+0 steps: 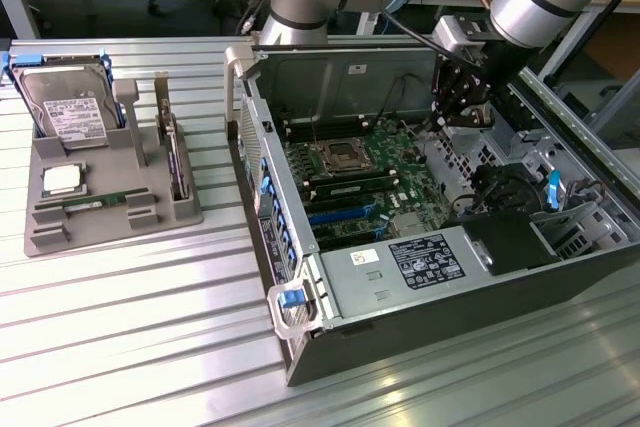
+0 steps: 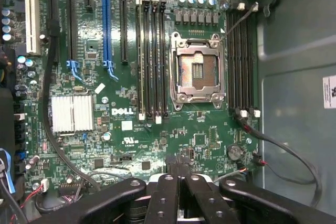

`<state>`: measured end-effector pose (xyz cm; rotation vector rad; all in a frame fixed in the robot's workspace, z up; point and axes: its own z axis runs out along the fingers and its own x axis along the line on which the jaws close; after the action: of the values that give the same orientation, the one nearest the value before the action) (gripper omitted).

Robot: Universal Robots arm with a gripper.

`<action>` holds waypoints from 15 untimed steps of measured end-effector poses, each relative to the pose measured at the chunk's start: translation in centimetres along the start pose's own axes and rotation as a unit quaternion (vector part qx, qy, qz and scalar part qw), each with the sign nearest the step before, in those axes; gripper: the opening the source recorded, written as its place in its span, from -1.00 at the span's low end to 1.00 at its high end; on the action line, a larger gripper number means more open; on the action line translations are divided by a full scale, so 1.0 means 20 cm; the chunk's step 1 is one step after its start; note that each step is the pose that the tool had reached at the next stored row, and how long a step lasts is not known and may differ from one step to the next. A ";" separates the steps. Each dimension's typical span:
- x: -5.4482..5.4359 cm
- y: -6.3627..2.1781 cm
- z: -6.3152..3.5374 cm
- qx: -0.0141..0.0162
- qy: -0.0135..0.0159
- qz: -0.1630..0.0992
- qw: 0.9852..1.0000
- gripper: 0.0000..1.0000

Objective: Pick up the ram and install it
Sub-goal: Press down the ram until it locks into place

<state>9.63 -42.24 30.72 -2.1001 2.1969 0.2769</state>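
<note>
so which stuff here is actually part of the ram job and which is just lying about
Part of the job:
- ram stick, lying in the grey tray
- memory slots on the motherboard
- gripper, over the open computer case

Just lying about:
- hard drive
- processor chip
- empty processor socket

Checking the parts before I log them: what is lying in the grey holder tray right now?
The grey holder tray holds a hard drive, a silver processor chip, and one ram stick lying flat. A thin part stands in the upright slot; its faces are hidden.
</note>
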 end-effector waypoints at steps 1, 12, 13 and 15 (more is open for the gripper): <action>0.00 0.000 0.000 0.002 0.000 0.010 1.000 -0.79; 0.01 -0.002 0.031 0.029 -0.002 0.150 0.988 -0.79; 0.01 -0.002 0.033 0.031 -0.002 0.158 0.987 -0.79; 0.01 -0.003 0.037 0.036 -0.002 0.186 0.982 -0.79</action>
<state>9.63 -42.25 29.96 -1.6380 2.5442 0.2206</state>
